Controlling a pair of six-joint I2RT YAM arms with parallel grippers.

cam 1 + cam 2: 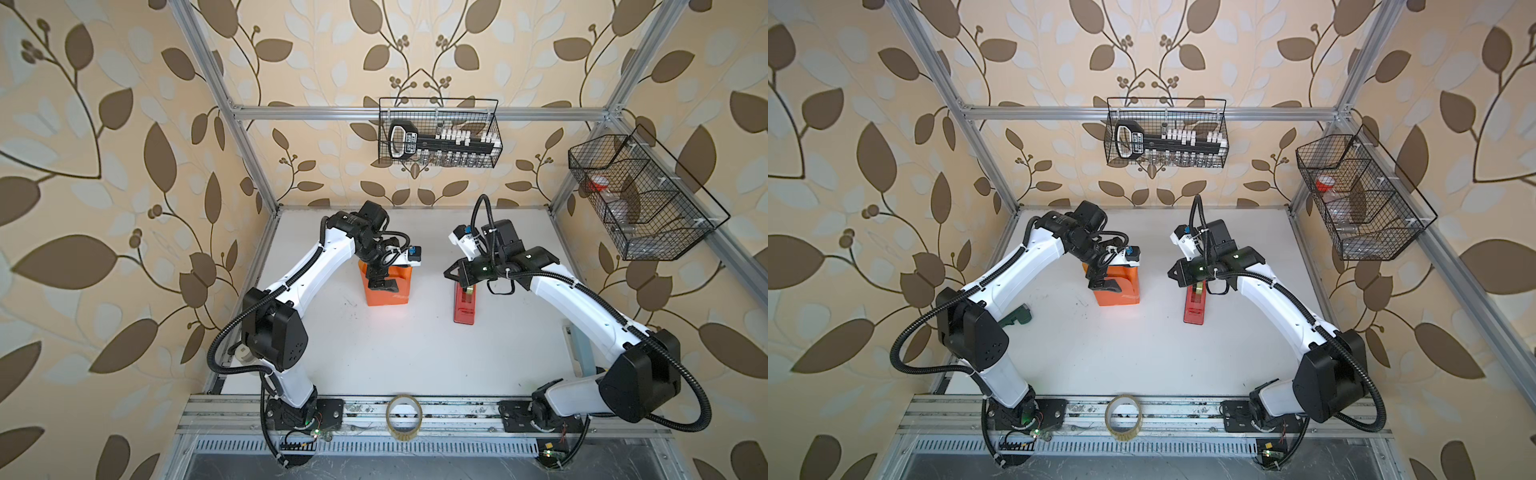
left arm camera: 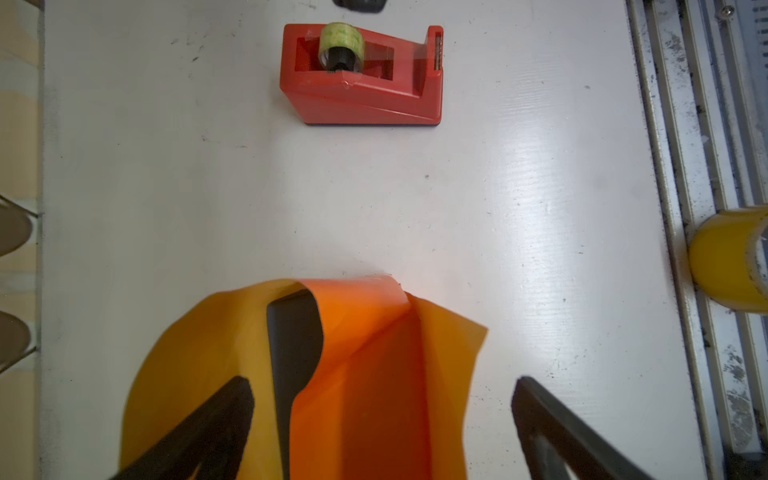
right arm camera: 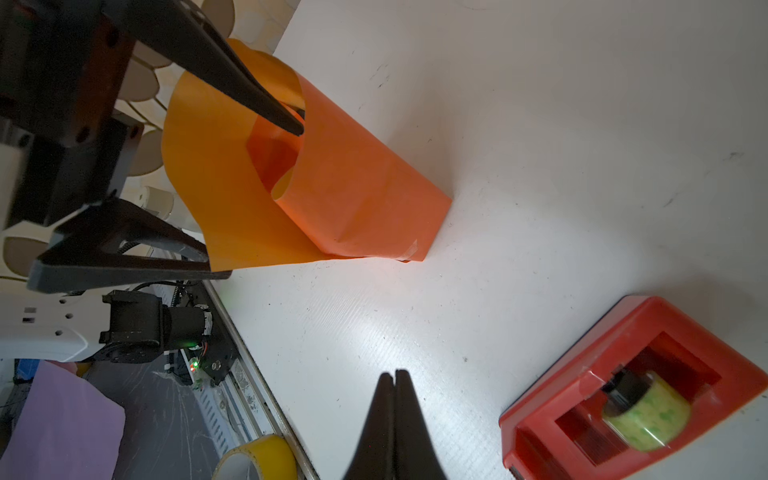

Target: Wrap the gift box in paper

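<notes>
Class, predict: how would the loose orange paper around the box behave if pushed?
Probably floppy: the paper bends in soft curves off the gift box. Likely light, since the thin sheet stands up unsupported. It may spring back open after a push.

A red dispenser [image 1: 464, 305] stands on the white table [image 1: 415, 345], with a small greenish tape roll [image 2: 341, 45] sitting in it. A bigger yellow roll [image 1: 404, 417] lies flat on the front rail [image 1: 457, 409]. A wire basket [image 1: 436, 100] hangs on the back bar and holds a black rack [image 1: 449, 143] with white pieces. A second basket [image 1: 656, 245] hangs on the side frame.
</notes>
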